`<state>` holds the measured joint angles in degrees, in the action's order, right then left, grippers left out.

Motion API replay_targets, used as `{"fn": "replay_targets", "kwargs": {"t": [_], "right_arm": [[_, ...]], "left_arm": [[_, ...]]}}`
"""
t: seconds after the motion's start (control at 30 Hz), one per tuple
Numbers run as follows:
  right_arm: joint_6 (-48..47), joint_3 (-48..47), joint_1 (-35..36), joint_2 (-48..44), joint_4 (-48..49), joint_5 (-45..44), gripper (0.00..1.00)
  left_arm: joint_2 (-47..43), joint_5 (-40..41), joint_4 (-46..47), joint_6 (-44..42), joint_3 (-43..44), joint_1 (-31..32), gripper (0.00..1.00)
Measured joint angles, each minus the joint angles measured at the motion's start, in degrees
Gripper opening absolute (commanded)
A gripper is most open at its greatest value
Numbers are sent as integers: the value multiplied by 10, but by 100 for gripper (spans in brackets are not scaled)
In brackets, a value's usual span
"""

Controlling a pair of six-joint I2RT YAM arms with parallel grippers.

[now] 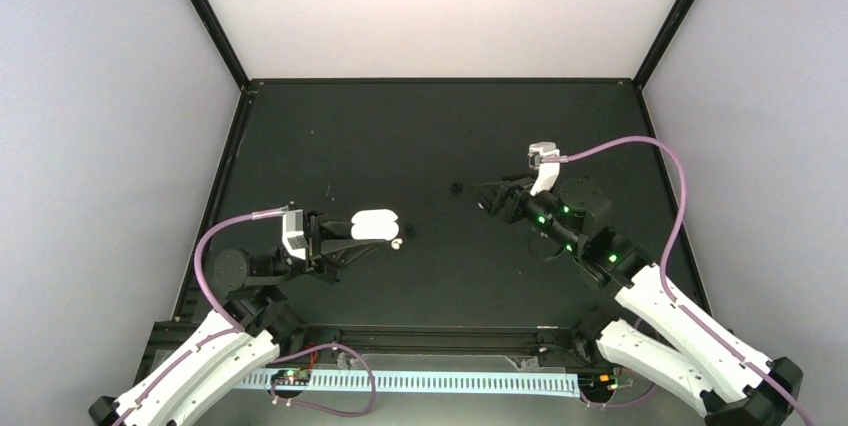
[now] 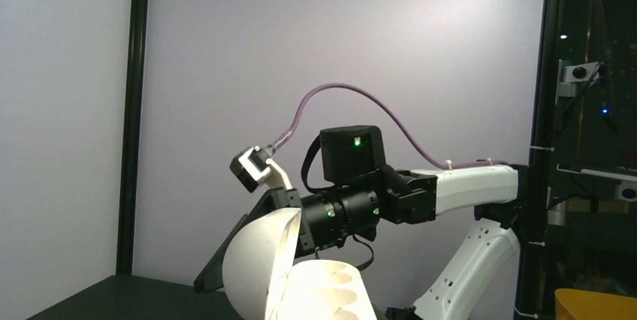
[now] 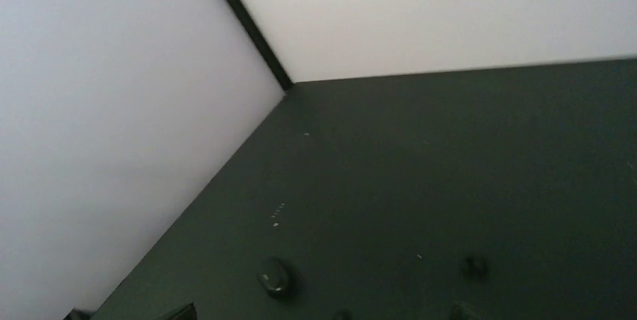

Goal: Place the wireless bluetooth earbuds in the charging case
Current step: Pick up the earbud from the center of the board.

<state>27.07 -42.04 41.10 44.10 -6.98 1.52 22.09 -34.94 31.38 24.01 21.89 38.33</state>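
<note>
1. Case (image 1: 375, 224) in the left claw (image 1: 352, 234): the claw is pressed tight on the white case and pinches it at one end. The lid (image 2: 255, 267) is open, and the little cups (image 2: 330, 290) show.
2. A black bud (image 1: 397, 244) lies on the table (image 1: 420, 126) just past the case, out in front of the left claw. It is not in a cup yet.
3. The right claw (image 1: 487, 197) is well apart from the case. Its tips are spread wide and hold nothing. It sits low over the table.
4. One black bud lies on the table just ahead of the right claw's tips.
5. I think the job now is to grab one bud. To do it well, the right claw should go down with one tip on each side of the bud and the bud in the middle.
6. It should squeeze softly. The bud is tiny and round, so it may roll or pop out.
7. The left claw should hold the case steady with the cups facing up, so the bud can drop in.
</note>
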Motion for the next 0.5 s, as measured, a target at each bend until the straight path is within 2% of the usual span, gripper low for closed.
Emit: {"fn": "replay_targets", "kwargs": {"t": [0.23,0.5], "right_arm": [[69,55,-90,25,5,1,86],[71,67,-97,48,-31,2,85]], "left_arm": [[-10,6,-1,-4,-21,0,2],[-10,19,28,-3,-65,0,2]]}}
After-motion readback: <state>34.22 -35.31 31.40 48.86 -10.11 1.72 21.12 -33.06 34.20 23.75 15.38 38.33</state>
